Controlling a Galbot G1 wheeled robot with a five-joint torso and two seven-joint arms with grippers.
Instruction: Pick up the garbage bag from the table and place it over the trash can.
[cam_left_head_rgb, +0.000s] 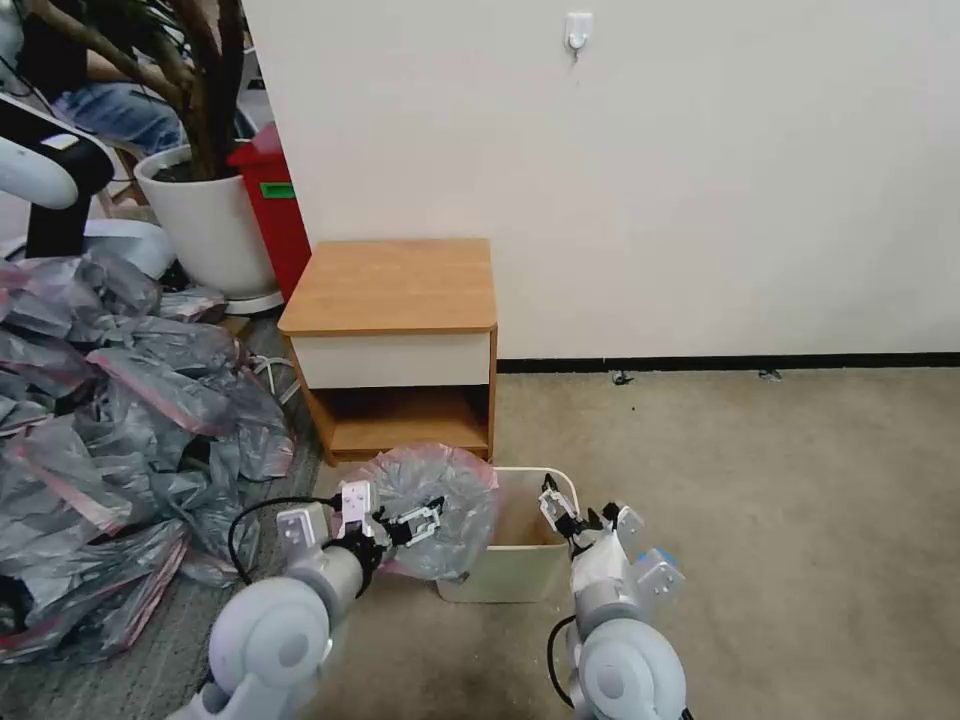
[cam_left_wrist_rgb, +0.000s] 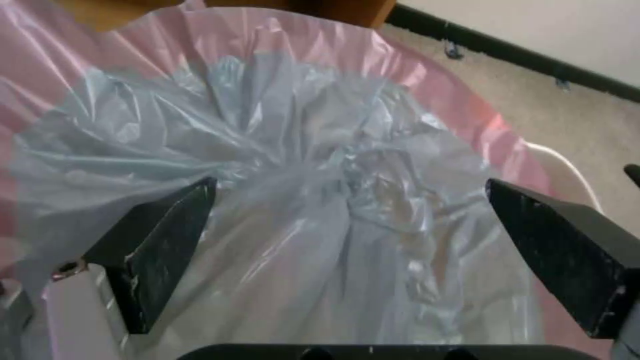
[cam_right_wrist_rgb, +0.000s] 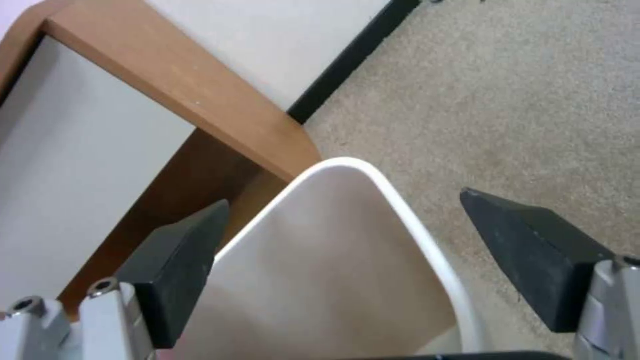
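A: Left gripper — what state?

B: Fingers spread wide apart, nothing pinched. The garbage bag lay right in front of them, puffed up, grey w/ the pink band round its edge. It sat over the left side of the trash can, draped on that rim and bulging out to the left.

A: And the right gripper?

B: Also apart, gripping nothing. It hovered over the bin's right rim, near the far right corner. Right wrist view had bare rim between the fingers, no plastic on that side.

A: So bag's off the table?

B: Yes, tabletop bare; table just behind the bin. Bag only partly on, I'd say — left side covered, right side not yet.

A: How to do it well?

B: My read: pink band needs pulling across to the right rim. Pinch the band itself, not the loose grey middle, or the film just bunches. Keep pull low and even so the light bin doesn't tip or slide. Spare bags heaped on the floor to the left, well apart — no issue.
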